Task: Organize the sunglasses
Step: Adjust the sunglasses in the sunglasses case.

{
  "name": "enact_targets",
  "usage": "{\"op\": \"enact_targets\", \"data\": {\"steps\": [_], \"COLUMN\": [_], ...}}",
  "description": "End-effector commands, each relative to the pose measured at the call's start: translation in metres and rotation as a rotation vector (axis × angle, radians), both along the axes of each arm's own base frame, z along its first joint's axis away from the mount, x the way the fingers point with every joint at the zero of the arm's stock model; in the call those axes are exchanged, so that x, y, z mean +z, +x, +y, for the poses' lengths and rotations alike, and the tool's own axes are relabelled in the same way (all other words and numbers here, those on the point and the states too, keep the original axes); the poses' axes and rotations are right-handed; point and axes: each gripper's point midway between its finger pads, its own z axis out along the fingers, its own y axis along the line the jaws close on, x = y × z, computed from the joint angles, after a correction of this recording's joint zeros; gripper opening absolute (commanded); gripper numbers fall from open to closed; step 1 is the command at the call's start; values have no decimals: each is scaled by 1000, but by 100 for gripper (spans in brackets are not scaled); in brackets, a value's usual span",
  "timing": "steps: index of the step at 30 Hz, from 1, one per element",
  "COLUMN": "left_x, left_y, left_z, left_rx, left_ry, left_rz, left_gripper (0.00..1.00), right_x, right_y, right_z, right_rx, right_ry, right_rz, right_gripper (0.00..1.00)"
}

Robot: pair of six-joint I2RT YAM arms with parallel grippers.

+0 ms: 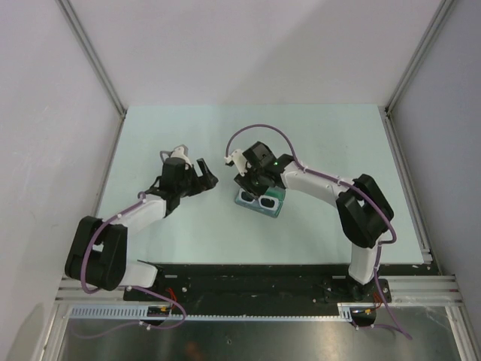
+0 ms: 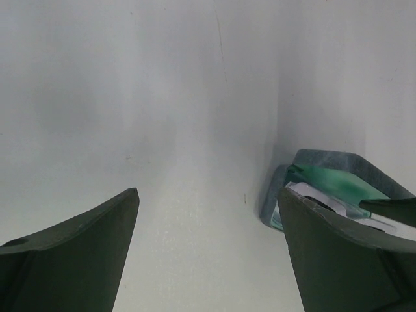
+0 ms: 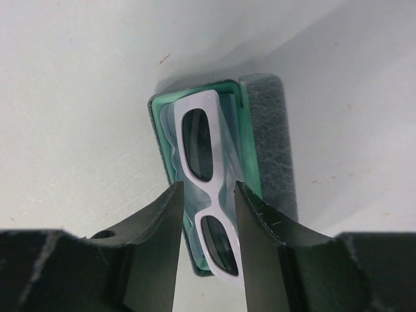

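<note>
Sunglasses (image 3: 208,194) lie in open grey case (image 3: 268,130) on desk (image 1: 165,135); right hand (image 3: 208,190) narrowed above bridge, contact unclear. Left hand (image 2: 208,195) spread wide, empty, beside case.

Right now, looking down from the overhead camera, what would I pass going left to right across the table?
Left arm's black elbow → left pincer, open → open case holding the white sunglasses → right arm's black elbow. The right pincer sits directly over the case, so it gets no separate place.
</note>
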Motion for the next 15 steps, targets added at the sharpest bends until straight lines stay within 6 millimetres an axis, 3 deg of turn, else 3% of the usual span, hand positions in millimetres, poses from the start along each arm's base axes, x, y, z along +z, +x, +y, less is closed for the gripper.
{"op": "enact_targets", "data": {"steps": [1,7,9,12,15], "left_x": [12,19,25,31,32], "left_y": [6,7,7,5,1], "left_z": [-23,-52,-60,-71,-82], "left_rx": [-59,-156,-189,-246,-294], "left_ry": [-48,-65,-88,-117,-140], "left_rz": [-29,-47,-62,-75,-72], "left_gripper": [93,92,91,91,91], "right_x": [56,105,116,121,111], "right_y": [12,26,25,19,2], "right_z": [-1,-28,-49,-72,-100], "right_rx": [-85,-350,-449,-625,-786], "right_ry": [68,176,223,334,417], "right_rz": [-136,-259,-260,-198,-120], "right_gripper": [41,43,44,45,48]}}
